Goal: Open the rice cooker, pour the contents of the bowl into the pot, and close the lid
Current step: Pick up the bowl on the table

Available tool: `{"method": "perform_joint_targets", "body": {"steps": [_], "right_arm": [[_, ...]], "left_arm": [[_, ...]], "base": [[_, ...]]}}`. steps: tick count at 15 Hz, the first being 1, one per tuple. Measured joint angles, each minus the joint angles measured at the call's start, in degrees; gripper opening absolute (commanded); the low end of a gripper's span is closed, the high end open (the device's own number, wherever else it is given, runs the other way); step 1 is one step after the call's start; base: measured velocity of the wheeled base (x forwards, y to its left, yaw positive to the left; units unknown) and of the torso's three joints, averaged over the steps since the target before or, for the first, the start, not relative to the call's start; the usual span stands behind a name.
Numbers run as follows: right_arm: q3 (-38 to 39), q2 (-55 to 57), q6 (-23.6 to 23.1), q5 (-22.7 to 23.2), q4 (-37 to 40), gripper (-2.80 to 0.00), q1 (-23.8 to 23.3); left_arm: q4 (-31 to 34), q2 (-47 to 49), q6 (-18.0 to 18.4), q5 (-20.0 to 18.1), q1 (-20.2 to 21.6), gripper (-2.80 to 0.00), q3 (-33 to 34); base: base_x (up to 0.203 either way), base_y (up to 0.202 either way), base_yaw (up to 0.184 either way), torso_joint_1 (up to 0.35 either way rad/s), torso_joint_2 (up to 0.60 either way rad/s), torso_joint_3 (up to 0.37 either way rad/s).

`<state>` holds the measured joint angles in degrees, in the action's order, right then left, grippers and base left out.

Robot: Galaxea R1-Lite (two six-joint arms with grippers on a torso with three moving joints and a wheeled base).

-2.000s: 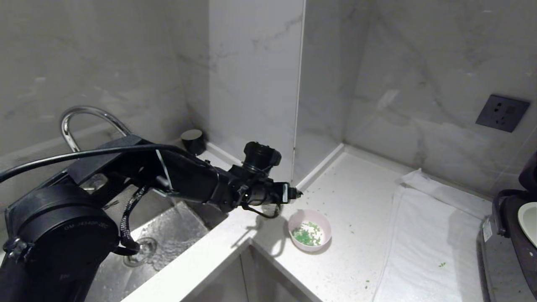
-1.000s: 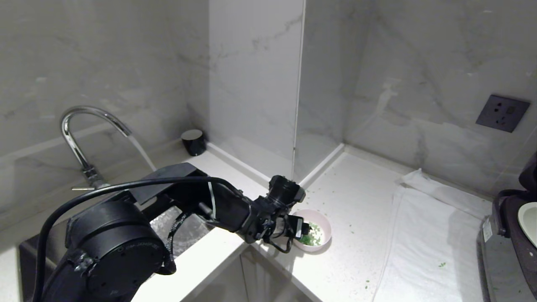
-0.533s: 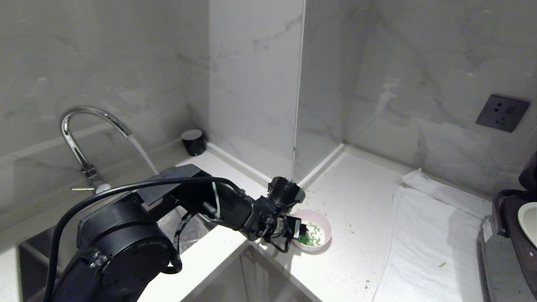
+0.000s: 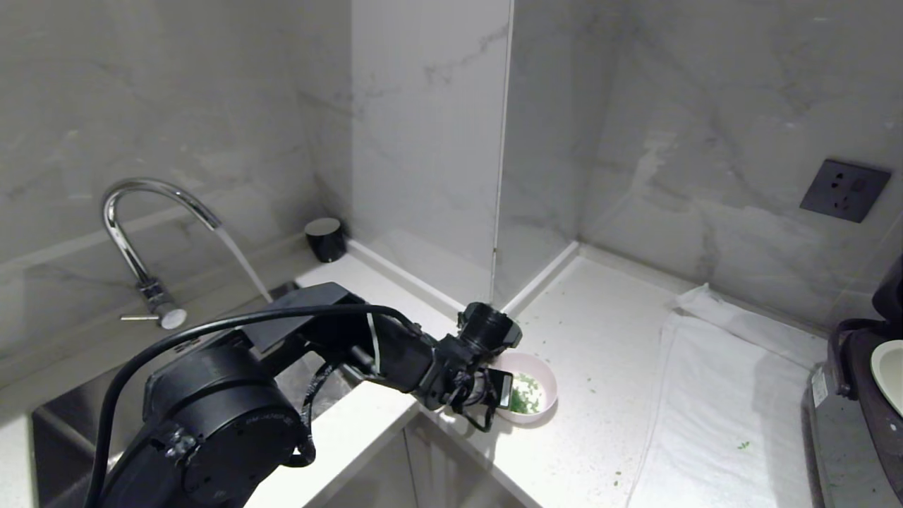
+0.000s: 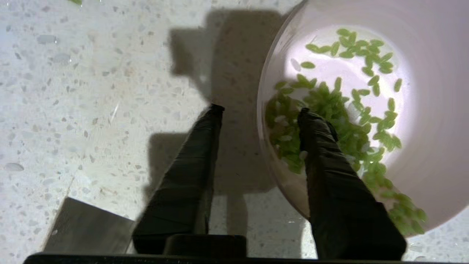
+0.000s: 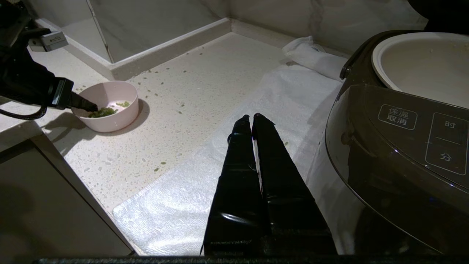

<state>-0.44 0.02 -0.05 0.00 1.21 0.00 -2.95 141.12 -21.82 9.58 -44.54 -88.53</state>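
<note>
Head view: the left gripper sits low over the counter, at the near-left rim of the bowl. The green bits lie in the bowl just past its tips. Behind the arm, a tap runs water into the sink. Well to the gripper's right a white towel covers the counter, and beyond that, at the frame's edge, stands the cooker with the pale pot showing; its lid is up.

Left wrist view: the left gripper is partly closed and straddles the wall of the bowl. One finger is outside, over the counter; the other is inside, its tip among the bits. A gap shows between the outer finger and the wall, so the rim is not yet clamped.

Right wrist view: the right gripper hangs over the towel with its two fingers pressed together, holding nothing. The cooker is just beside it, lid raised, and the pot is open to view. The bowl stands well away across the counter, with the left gripper at its rim.
</note>
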Motion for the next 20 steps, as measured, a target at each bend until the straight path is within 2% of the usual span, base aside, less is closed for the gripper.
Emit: {"method": "perform_joint_targets", "body": {"steps": [5, 11, 20], "right_arm": [[0.0, 0.0, 0.05, -0.02, 0.01, -2.8, 0.0], [0.0, 0.0, 0.02, 0.0, 0.0, -2.8, 0.0], [0.0, 0.0, 0.0, 0.0, 0.0, -2.8, 0.0]], "left_arm": [[0.12, -0.32, -0.74, 0.08, 0.28, -2.8, 0.27], [3.19, -2.78, -1.92, 0.04, 1.5, -2.8, 1.04], [2.95, -8.61, -4.87, -1.66, 9.59, -2.8, 9.86]], "base": [[0.0, 0.0, 0.0, 0.0, 0.0, 0.0], [0.0, 0.0, 0.0, 0.0, 0.0, 0.0], [0.0, 0.0, 0.0, 0.0, 0.0, 0.0]]}}
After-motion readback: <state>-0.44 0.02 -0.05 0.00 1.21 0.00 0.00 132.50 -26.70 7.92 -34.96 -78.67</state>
